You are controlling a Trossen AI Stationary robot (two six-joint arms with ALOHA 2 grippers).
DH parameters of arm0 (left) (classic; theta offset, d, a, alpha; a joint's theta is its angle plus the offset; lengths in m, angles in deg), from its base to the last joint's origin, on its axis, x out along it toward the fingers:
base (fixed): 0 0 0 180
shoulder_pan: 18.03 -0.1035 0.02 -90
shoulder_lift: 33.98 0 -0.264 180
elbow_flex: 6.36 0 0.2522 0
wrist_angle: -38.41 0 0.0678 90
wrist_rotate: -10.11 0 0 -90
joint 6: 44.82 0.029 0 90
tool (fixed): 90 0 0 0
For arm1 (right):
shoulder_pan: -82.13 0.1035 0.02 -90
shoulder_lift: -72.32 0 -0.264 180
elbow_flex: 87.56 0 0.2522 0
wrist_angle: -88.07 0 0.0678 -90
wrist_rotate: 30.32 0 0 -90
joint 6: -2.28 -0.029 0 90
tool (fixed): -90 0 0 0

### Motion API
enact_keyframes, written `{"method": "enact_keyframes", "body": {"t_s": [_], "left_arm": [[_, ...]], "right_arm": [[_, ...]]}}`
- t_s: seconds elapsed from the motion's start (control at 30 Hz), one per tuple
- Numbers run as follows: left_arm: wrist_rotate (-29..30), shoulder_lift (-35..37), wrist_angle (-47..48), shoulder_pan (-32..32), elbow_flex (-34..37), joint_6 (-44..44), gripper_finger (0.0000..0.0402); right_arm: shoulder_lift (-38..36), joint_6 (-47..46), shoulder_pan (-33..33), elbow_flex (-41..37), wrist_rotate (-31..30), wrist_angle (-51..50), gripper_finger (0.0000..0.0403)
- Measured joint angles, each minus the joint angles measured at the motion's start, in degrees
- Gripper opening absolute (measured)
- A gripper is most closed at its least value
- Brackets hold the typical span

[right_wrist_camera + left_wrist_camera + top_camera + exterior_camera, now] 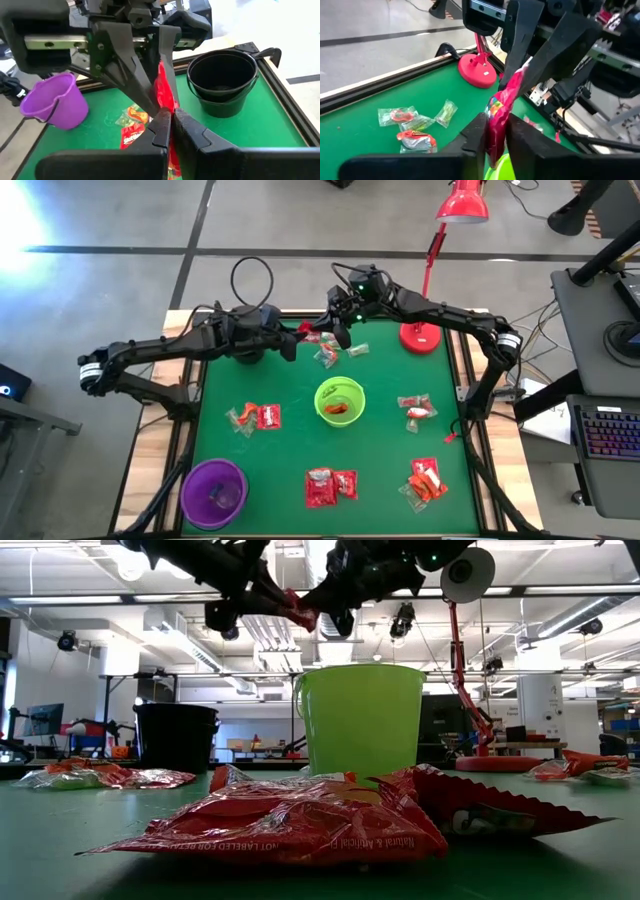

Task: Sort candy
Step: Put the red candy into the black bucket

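Robot body: 2 dark, near-black jointed arms. Left arm (160, 352): white band at the outer joint, black cable looped above the wrist. Right arm (450, 320): white band at the outer joint, green indicator lights on the wrist housing. Jaws: flat, tapered, matte black.

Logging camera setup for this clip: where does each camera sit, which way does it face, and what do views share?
High view: overhead, looking straight down on the green table; both arms show.
Low view: at table height, looking level past a red packet toward the room; arms enter from above.
Left wrist view: on the left arm, looking past the left gripper toward the lamp base.
Right wrist view: on the right arm, looking past the right gripper toward the black bowl.
Shared: both wrist views show one red candy packet pinched by both grippers.
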Motion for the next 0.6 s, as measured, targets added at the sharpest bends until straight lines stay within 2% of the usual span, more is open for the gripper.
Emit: {"method": "enact_keyframes", "body": {"t_s": [0.1,0.33,0.5,0.6], "left_arm": [[0.0,-0.1,0.0,0.0,0.0,1.1,0.0011],[0.0,0.3,0.2,0.0,0.0,1.7,0.0010],[0.0,0.6,1.1,-0.1,0.0,2.1,0.0007],[0.0,1.0,2.9,-0.2,0.0,2.8,0.0006]], "right_arm": [[0.0,-1.6,0.0,0.0,0.5,0.1,0.0009],[0.0,-2.3,0.0,0.0,0.5,0.6,0.0016],[0.0,-2.3,0.0,0.0,0.1,0.7,0.0058],[0.0,-2.3,0.0,0.0,-2.4,0.7,0.0091]]}}
